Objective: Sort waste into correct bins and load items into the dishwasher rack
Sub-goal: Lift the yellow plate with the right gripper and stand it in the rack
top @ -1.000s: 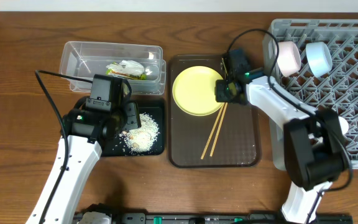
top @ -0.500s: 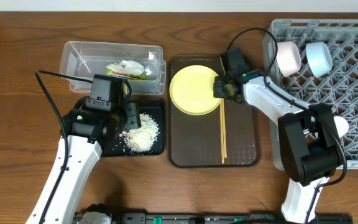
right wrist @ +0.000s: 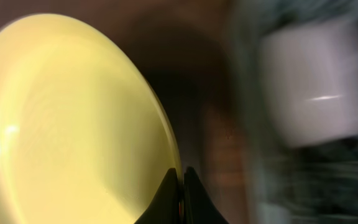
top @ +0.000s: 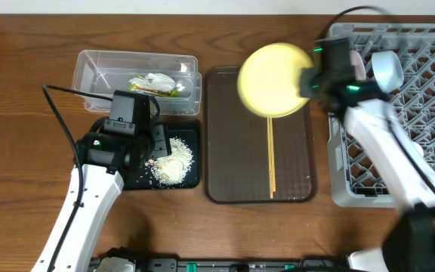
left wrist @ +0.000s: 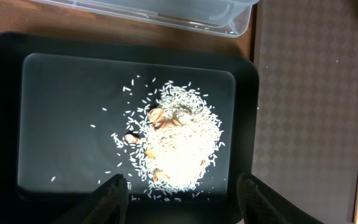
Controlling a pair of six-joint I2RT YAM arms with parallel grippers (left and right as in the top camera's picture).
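Wooden worktop (top: 21,91), seen from overhead. Waste looks sorted: wrapper (top: 153,83) in the clear tub (top: 89,68) at 10 o'clock, rice scraps (top: 174,162) in the black tray (left wrist: 5,124) at 8 o'clock. Left gripper (left wrist: 182,198) hangs over the rice, jaws apart, empty. Right gripper (right wrist: 180,186) is clamped on the rim of the yellow plate (top: 270,79), held off the brown tray (top: 232,174) at 1 o'clock, beside the dishwasher rack (top: 414,128) at 3 o'clock. Light blue bowl (top: 387,69) sits in the rack. Left to do: plate in, then the chopsticks (top: 270,159) lying on the brown tray.

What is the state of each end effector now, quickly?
Left end effector: open, holding nothing, above the black tray.
Right end effector: closed on the yellow plate rim.
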